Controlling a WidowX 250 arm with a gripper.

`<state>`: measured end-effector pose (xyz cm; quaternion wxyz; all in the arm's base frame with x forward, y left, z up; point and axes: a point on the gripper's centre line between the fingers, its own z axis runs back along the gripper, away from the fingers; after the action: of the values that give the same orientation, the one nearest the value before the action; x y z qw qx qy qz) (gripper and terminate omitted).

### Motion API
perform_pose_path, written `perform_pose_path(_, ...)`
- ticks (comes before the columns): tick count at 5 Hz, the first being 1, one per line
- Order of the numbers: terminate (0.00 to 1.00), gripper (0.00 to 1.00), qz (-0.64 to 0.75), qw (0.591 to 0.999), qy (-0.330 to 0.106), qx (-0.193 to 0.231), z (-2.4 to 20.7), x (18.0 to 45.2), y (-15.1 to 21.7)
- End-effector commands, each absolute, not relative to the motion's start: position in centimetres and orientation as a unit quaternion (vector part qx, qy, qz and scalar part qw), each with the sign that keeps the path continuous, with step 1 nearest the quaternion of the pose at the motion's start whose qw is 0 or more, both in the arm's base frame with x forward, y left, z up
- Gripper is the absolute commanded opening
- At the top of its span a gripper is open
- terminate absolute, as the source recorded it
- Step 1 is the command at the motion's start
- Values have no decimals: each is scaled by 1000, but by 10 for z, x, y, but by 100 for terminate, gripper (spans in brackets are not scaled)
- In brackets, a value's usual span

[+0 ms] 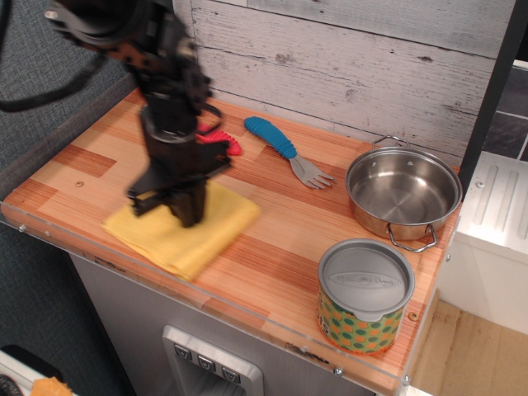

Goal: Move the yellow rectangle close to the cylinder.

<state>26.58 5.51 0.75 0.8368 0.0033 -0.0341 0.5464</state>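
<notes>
The gripper (188, 216) pointed straight down with its dark fingers drawn together onto the yellow rectangle (183, 232), pinching the cloth near its middle; the arm was blurred, so the exact bite on the fabric was hard to make out. The yellow rectangle lay flat on the wooden counter (272, 247) near the front edge, left of centre, one corner reaching almost to the clear strip along that near edge. The cylinder (365, 295) stood upright at the near right corner of the counter, its grey lid on top and the orange label with green dots facing the camera; it was well apart from the cloth, with bare wood between them. Just beyond the cylinder, toward the far right, sat a round steel pot (403, 193) with two handles, close to the can but not touching it. Farther back, near the plank wall, lay a fork with a blue handle (282, 147), its tines pointing right toward the pot. A red-handled utensil (221, 142) lay to its left, mostly hidden behind the arm
</notes>
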Motion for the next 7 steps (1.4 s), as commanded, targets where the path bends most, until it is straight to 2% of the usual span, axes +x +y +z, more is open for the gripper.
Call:
perform_pose_path(1,0,0,554,832,-20,-16,7,259,6)
perform_pose_path(3,0,0,577,816,-18,-22,8,258,-26)
perform_pose_path(5,0,0,592,806,-10,-5,5,253,-31)
perform_pose_path(6,0,100,589,808,-20,23,12,252,-22)
perform_pose_path(7,0,100,602,796,-65,21,20,252,-19)
